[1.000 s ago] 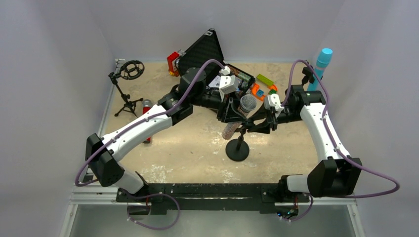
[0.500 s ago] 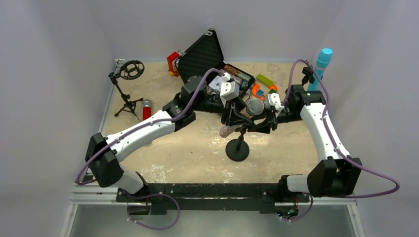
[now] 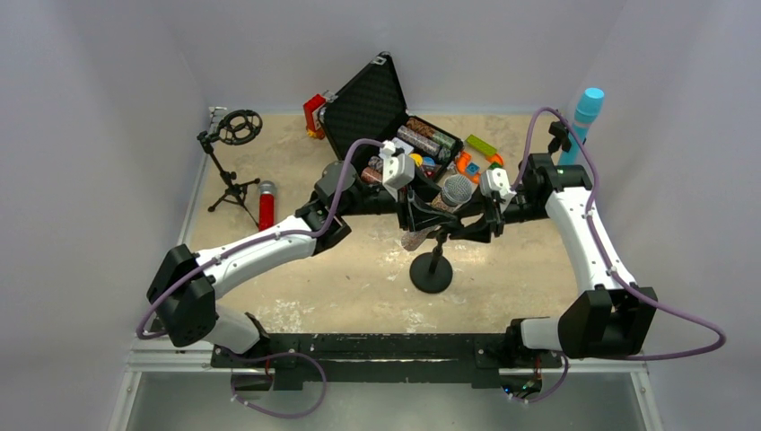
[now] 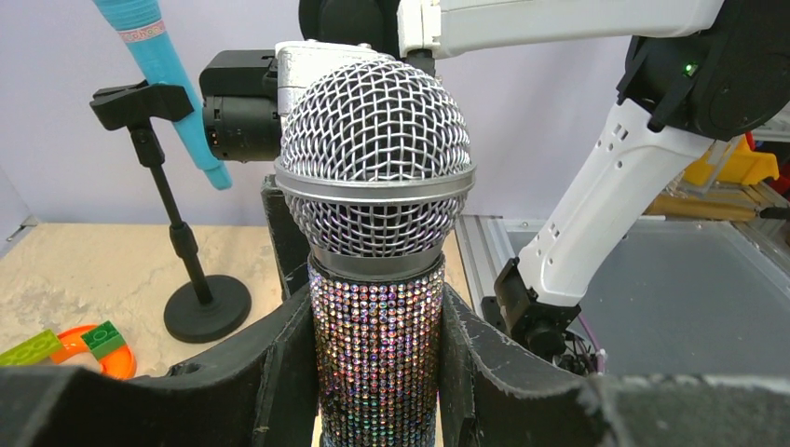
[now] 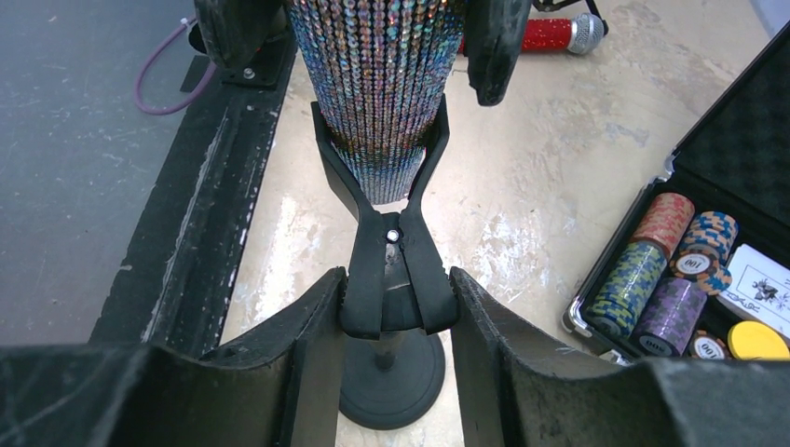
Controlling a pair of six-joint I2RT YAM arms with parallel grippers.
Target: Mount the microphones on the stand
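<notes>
Right wrist view: the glittery silver microphone (image 5: 377, 84) is seen set tail-first between the prongs of the clip (image 5: 391, 214) on the stand (image 5: 391, 377). Its body is clamped by the left end effector (image 4: 377, 372), closed partway around it. The clip's rear levers are pinched by the right end effector (image 5: 396, 307), partly closed. Seating is judged to be in hand. Next, the levers should be released before the microphone is let go. The red microphone (image 3: 266, 205) lies unattached on the bench (image 3: 359, 278).
</notes>
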